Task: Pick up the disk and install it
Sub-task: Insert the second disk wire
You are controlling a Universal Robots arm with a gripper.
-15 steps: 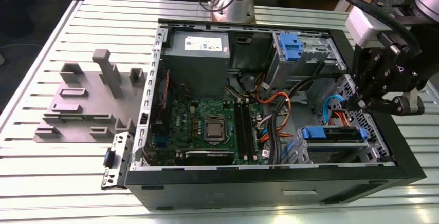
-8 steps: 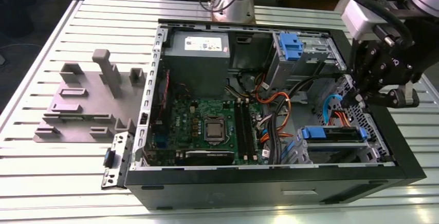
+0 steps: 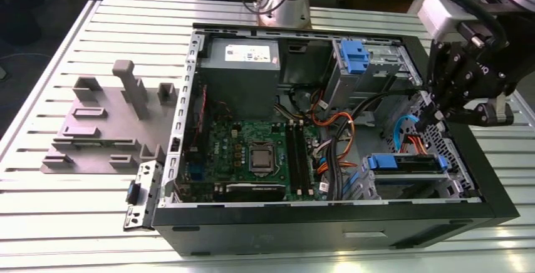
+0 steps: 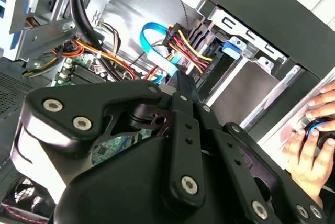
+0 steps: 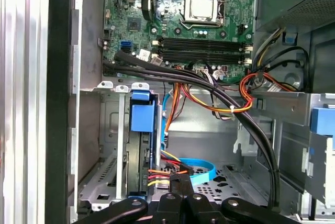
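The disk [image 3: 407, 164] sits slotted in the lower drive bay at the case's front corner, dark with blue carrier ends. In the first wrist view the disk [image 5: 142, 118] stands on edge in the bay, its blue carrier tab facing me. My black gripper [image 3: 436, 114] hangs inside the open computer case just above and beside that bay, apart from the disk. Its fingers are shut together with nothing between them in both wrist views [image 5: 181, 178] [image 4: 183, 81]. The fingertips lie close to the bundle of power and blue data cables [image 5: 188, 170].
The open case [image 3: 334, 223] lies on a slatted metal table, with the motherboard [image 3: 250, 154], grey power supply [image 3: 242, 66] and an upper bay with a blue latch [image 3: 354, 57]. A grey fixture block [image 3: 104, 123] stands at the exterior view's left. A person's hand [image 4: 311, 145] rests outside the case.
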